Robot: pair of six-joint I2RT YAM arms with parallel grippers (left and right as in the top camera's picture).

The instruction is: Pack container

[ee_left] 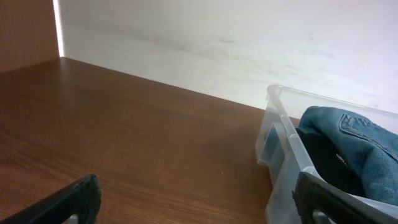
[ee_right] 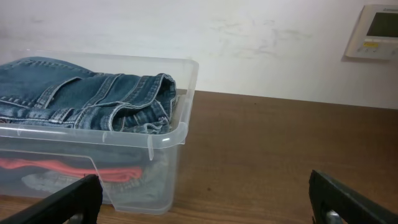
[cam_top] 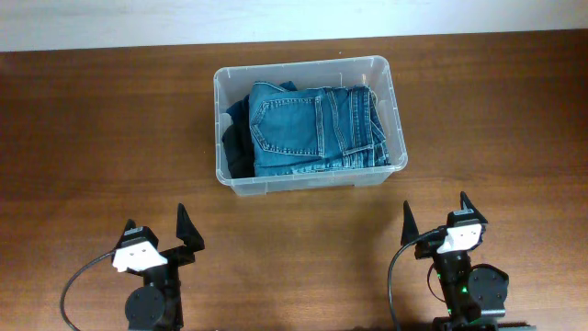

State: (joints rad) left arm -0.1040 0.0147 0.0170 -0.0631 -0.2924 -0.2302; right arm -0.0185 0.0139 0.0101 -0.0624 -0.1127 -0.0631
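On the table (cam_top: 92, 119), centre and toward the far edge, the container (cam_top: 303, 69) is seen in the overhead view, long side running left-right. Folded blue jeans (cam_top: 312, 129) are packed inside, filling centre and right; a dark garment (cam_top: 234, 138) is seen at the left end. The L gripper (cam_top: 154, 217) and R gripper (cam_top: 435, 200) are positioned at the near edge, well apart from the container. Both sets of jaws are spread wide, w/ nothing grasped.

Left wrist view: the container's left end is seen at frame right, w/ jeans rising above the rim. The fingers (ee_left: 68, 202) are spread; only bare table is seen between them.

Right wrist view: the container's right end is seen at frame left. Jeans lie approx. at rim level; an orange-red item (ee_right: 56, 165) is visible through the clear wall beneath. The fingers are spread, nothing held. A white wall panel (ee_right: 373, 31) is seen top right.
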